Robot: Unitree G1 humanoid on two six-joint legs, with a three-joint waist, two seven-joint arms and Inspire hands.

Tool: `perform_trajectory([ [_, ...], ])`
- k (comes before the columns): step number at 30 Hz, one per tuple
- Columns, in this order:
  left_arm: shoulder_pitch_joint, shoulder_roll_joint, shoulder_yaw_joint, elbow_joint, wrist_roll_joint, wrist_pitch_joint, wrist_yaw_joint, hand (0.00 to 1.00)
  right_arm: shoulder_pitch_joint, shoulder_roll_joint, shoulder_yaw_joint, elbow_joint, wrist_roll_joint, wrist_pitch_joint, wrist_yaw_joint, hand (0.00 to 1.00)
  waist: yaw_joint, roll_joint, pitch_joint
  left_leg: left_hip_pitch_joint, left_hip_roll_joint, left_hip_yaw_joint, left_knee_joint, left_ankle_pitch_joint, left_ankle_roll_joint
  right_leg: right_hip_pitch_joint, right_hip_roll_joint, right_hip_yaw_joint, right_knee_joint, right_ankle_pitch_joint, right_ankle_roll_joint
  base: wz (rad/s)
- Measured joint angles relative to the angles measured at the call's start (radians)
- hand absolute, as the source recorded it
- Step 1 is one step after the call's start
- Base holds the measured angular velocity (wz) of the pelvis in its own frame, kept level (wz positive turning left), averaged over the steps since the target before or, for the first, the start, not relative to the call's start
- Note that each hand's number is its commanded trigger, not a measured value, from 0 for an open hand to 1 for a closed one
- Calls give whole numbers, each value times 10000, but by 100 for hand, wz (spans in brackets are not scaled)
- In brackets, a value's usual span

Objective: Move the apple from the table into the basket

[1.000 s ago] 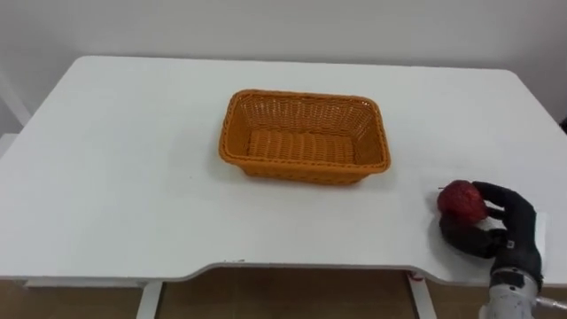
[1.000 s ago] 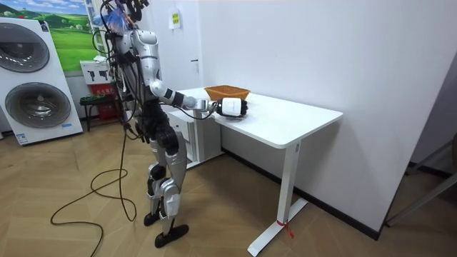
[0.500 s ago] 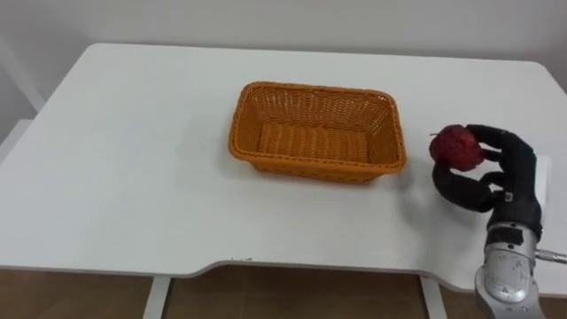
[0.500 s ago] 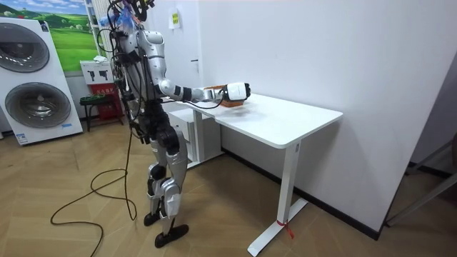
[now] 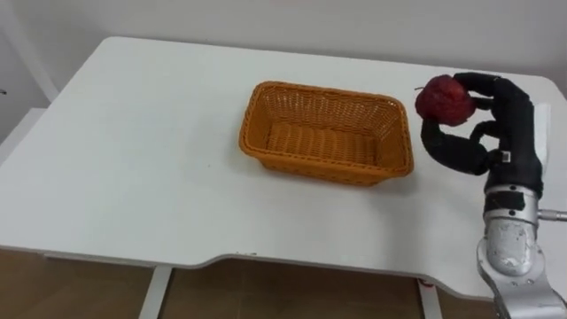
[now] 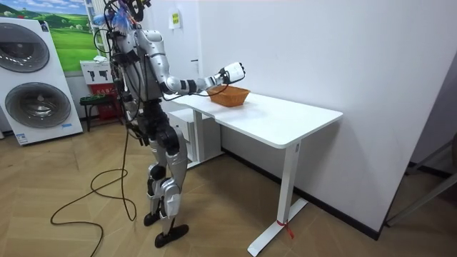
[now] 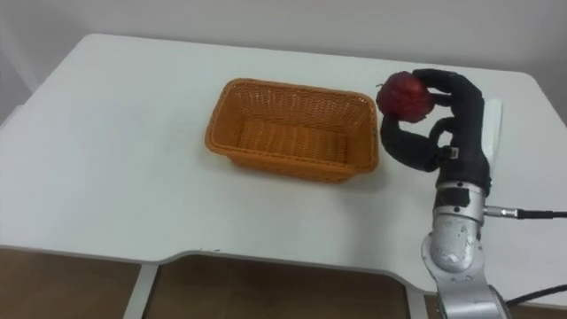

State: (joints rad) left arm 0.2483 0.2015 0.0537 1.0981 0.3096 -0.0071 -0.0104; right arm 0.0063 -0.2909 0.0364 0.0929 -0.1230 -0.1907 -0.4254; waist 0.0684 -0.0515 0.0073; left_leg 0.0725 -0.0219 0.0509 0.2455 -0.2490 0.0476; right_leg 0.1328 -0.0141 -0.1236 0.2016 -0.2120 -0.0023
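Red, round apple (image 5: 446, 98) (short stem) clamped in right hand's (image 5: 498, 124) curled fingers (image 5: 474, 82); beside wicker basket (image 5: 328, 132).

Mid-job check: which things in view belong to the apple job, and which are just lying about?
Job: apple, gripped in the right hand, raised to the right of the basket; orange basket; white table.
Just about: washing machine and wall poster, in the room view.
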Motion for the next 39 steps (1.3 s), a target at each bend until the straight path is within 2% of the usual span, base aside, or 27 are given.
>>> perform_trajectory([
  [2, -30, 42, 8, 0, 21, 0, 3, 0, -91, -130, 240, -35, -8, 0, 209, 100, 67, -32, 3, -8, 65, -57, 26, 0, -2, 25, -11, -141, 0, 0, 0, 8],
  [3, -36, 44, 11, 2, 76, 0, 2, 0, -91, -150, 244, -35, -4, 4, 299, 86, 127, -39, 8, 4, 66, -57, 45, -1, -2, 38, -12, -142, -3, 0, 0, 6],
  [4, -72, 46, 13, 2, 134, 1, -5, 0, -97, -181, 258, -35, -6, 11, 491, 86, 222, -60, 10, 16, 67, -56, 84, 0, -2, 51, -11, -154, -8, 0, 0, 0],
  [5, -74, 45, 12, 3, 172, 2, -12, 0, -148, -203, 314, -35, -6, 39, 687, 0, 254, -82, 22, 20, 70, -57, 88, 0, -4, 56, -11, -157, -9, 0, 0, 0],
  [12, -93, 44, -4, -107, 170, 315, -195, 0, -651, -207, 615, -20, 82, 254, 1565, 0, 432, -133, 30, -7, 43, -134, 93, 1, -5, 142, -25, -296, -165, 1, -1, 5],
  [14, -88, 44, -3, -177, 172, 415, -299, 0, -716, -207, 613, -17, 77, 425, 1734, 0, 464, -131, 30, -11, 35, -249, 99, 1, -5, 177, -28, -403, -167, 1, -1, 12],
  [19, -93, 44, -2, -301, 192, 513, -440, 0, -729, -208, 621, -15, 75, 624, 2135, 0, 478, -123, 33, -20, -39, -314, 87, 2, -8, 203, -28, -468, -177, 1, -1, 6],
  [28, -156, 47, 6, -585, 342, 510, -649, 0, -727, -211, 646, 0, -44, 627, 2534, 0, 482, -75, 14, 22, -58, -315, 99, 3, -5, 258, -42, -456, -178, 1, -1, 0],
  [34, -33, 47, 35, -537, 405, 514, -676, 0, -723, -218, 595, 192, -42, 639, 2531, 0, 400, -93, 3, 34, -63, -359, 114, 8, -1, 280, -50, -455, -178, 1, 0, 0],
  [37, 156, 48, 43, -662, 593, 515, -666, 0, -719, -230, 461, 256, -43, 642, 2521, 0, 131, -125, -20, -72, -71, -390, 124, 8, 1, 248, -64, -474, -180, 1, 0, 8],
  [39, 226, 42, 139, -710, 769, 514, -633, 0, -610, -233, 43, 255, 5, 642, 2431, 0, 47, -112, -34, -54, -74, -378, 131, 16, 14, 266, -74, -446, -181, 1, 0, 3],
])
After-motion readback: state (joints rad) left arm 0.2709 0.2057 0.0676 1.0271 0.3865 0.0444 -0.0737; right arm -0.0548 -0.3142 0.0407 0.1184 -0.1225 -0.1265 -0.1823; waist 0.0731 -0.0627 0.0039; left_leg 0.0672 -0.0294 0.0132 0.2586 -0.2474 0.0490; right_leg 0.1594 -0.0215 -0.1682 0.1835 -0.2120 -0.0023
